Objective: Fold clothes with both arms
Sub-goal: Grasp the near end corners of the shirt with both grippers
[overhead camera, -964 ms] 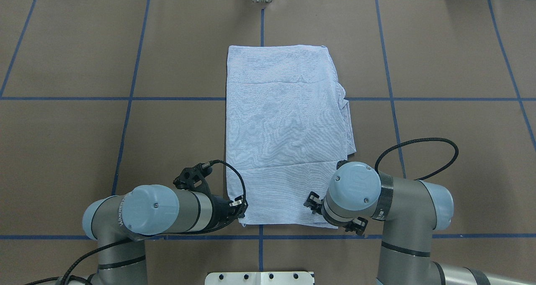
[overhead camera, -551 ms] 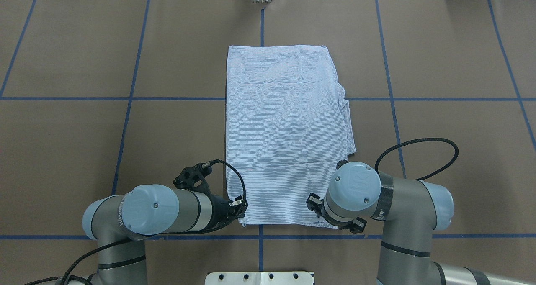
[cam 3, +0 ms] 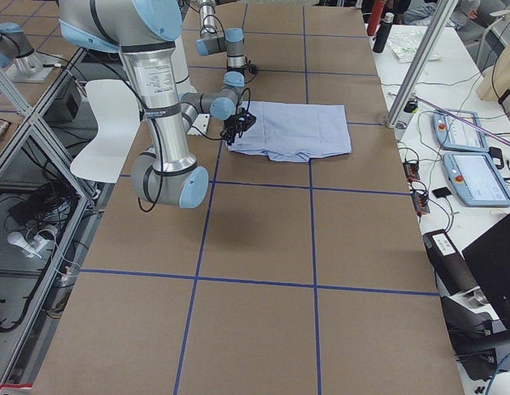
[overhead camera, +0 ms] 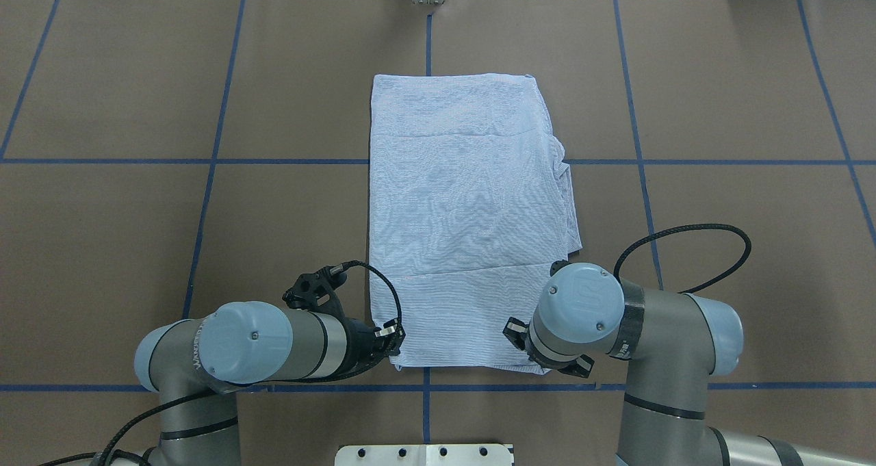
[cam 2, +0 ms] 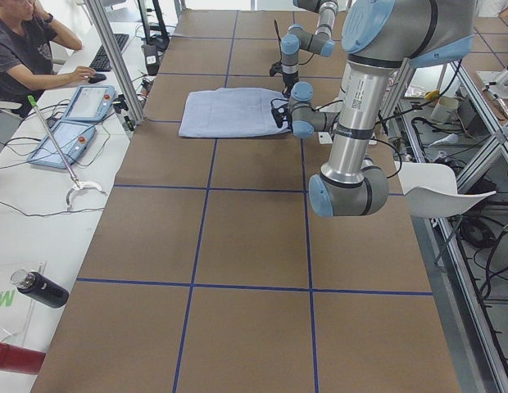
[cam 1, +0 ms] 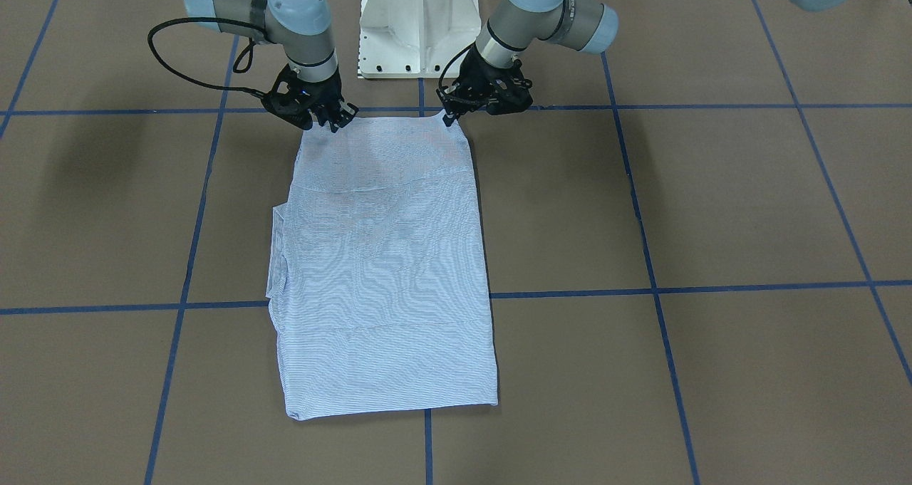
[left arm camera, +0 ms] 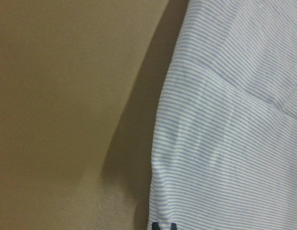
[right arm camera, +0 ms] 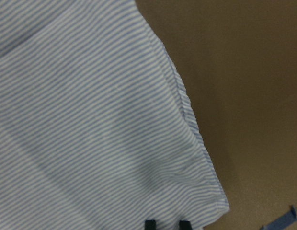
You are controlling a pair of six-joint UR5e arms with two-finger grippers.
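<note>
We see the left gripper (left arm camera: 163, 226) nearly closed, pinching the shirt (overhead camera: 465, 213) edge between its tips, and the right gripper (right arm camera: 166, 224) narrowly parted over the hem beneath it; we cannot tell whether it grips.

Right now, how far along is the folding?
Done: the light blue-and-white striped shirt lies narrowed into a long rectangle. In hand: left pincer looks shut on one near corner; right pincer, tips apart, sits at the other. Remaining: folding it crosswise.
</note>
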